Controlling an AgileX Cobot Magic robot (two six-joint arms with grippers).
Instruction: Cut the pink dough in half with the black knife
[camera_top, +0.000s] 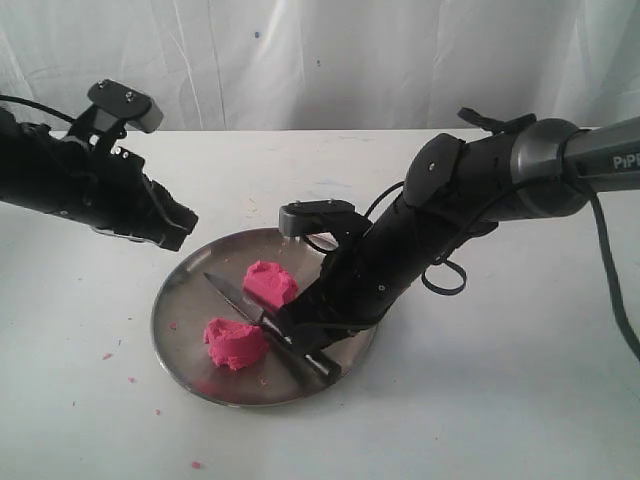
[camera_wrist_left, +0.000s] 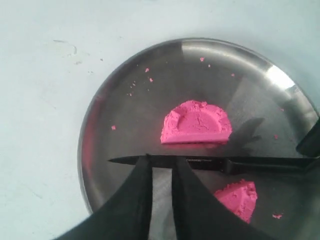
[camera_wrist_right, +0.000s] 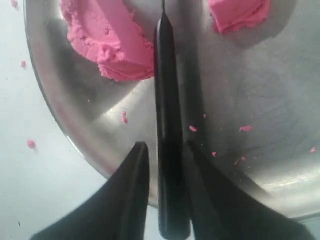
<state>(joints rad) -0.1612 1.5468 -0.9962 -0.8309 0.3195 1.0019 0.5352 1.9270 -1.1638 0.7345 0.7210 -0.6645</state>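
The pink dough lies in two halves on a round steel plate (camera_top: 165, 310): one half (camera_top: 268, 283) farther back, the other (camera_top: 234, 343) nearer the front. The black knife (camera_top: 235, 298) stands on its edge between them. My right gripper (camera_top: 300, 335) is low at the knife's handle. In the right wrist view its jaws (camera_wrist_right: 166, 146) stand open around the handle (camera_wrist_right: 167, 100), with a gap showing on one side. My left gripper (camera_top: 185, 228) hovers above the plate's left rim, open and empty (camera_wrist_left: 161, 159). Below it are the knife (camera_wrist_left: 200, 162) and both dough halves (camera_wrist_left: 196, 123), (camera_wrist_left: 237, 198).
Small pink crumbs are scattered on the white table (camera_top: 107, 355) in front of and left of the plate, and inside the plate (camera_wrist_right: 245, 128). A white curtain hangs behind the table. The right arm's cable (camera_top: 610, 290) trails down at the far right.
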